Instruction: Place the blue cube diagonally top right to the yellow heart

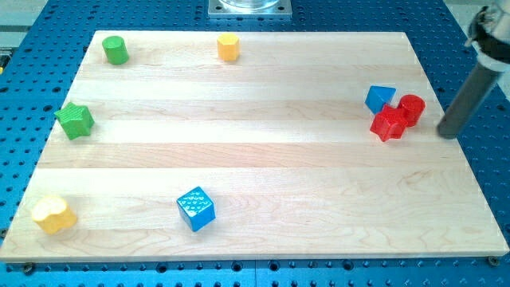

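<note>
Dark rod: no gripper to open or close; my tip (449,133) sits at the view's right, just beside the red blocks (398,116).
Blue cube (196,209): bottom centre, well apart from you.
Yellow heart (53,214): bottom left of counter (255,151).
Your push: come round to the cube's right, nudge it left, stopping above-right of the heart.

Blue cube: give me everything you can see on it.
The blue cube is a small bright-blue block with light speckled marks on its top face. It rests flat on the wooden board, turned so one corner faces the view's bottom. It lies near the board's bottom edge, left of centre, right of the yellow heart. Nothing touches it; my tip is far off at the view's right.
</note>
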Tool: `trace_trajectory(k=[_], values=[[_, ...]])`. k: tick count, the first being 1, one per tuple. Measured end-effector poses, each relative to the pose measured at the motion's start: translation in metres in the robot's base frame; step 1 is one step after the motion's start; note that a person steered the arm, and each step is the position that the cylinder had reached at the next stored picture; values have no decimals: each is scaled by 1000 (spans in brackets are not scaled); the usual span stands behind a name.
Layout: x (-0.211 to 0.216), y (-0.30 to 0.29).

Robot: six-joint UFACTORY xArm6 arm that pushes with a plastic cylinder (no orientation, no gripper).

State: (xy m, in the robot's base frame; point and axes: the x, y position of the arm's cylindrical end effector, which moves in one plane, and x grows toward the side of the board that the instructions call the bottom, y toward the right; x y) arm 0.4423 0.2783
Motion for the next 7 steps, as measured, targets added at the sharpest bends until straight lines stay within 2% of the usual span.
trace_trajectory(k=[1, 2, 3, 4, 5, 6, 7], values=[[-7, -12], [-13, 12], [-31, -6], [-22, -15], [27, -15], [123, -90], [171, -239]])
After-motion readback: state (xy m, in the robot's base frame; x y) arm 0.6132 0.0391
